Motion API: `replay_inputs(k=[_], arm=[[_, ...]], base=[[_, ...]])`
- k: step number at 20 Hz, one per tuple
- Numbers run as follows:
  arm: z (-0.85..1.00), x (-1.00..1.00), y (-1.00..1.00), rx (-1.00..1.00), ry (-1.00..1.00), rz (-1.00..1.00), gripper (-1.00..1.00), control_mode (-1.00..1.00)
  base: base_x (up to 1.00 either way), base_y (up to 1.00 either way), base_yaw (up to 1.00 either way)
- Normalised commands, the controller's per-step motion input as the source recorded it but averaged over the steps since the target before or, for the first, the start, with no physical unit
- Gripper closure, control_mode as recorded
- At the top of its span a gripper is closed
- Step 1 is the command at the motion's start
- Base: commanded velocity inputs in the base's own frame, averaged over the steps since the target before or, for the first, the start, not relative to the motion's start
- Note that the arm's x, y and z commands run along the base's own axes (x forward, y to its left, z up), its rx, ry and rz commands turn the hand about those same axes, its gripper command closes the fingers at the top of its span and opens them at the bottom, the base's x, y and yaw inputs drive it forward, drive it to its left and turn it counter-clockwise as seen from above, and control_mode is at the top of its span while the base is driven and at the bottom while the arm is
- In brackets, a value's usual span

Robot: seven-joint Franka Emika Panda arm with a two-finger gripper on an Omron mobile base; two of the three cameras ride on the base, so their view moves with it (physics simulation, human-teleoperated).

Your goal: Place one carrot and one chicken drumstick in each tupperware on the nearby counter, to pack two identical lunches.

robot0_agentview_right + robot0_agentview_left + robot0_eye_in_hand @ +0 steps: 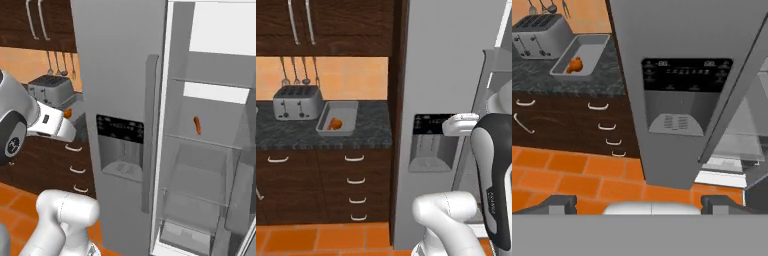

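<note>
A rectangular light-grey tupperware sits on the dark marbled counter to the right of the toaster. Inside it lies a small orange-brown lump of food; I cannot tell whether it is a carrot, a chicken drumstick or both. One thin orange carrot lies on a shelf of the open fridge compartment. My gripper hangs in front of the fridge, well away from the counter. It is open, its fingertips stand wide apart and nothing is between them.
A silver toaster stands at the back of the counter under hanging utensils. The grey fridge door with its dispenser rises close ahead. Drawers with curved handles sit below the counter, above an orange tiled floor.
</note>
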Motion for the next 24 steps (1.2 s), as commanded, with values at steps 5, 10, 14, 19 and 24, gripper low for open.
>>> replay_inputs(k=[5, 10, 14, 19, 24], arm=[[0.00, 0.00, 0.00, 0.00, 0.00, 0.00, -1.00, 1.00], [0.00, 0.00, 0.00, 0.00, 0.00, 0.00, -1.00, 1.00], [0.00, 0.00, 0.00, 0.00, 0.00, 0.00, -1.00, 1.00], [-0.21, 0.61, -0.28, 0.00, 0.11, 0.07, -1.00, -1.00], [-0.67, 1.00, -0.35, 0.00, 0.06, 0.05, -1.00, -1.00]], base=[[0.00, -0.76, 0.07], [0.00, -0.61, 0.00], [0.00, -0.62, 0.01], [0.00, -0.08, 0.01], [0.00, 0.00, 0.00]])
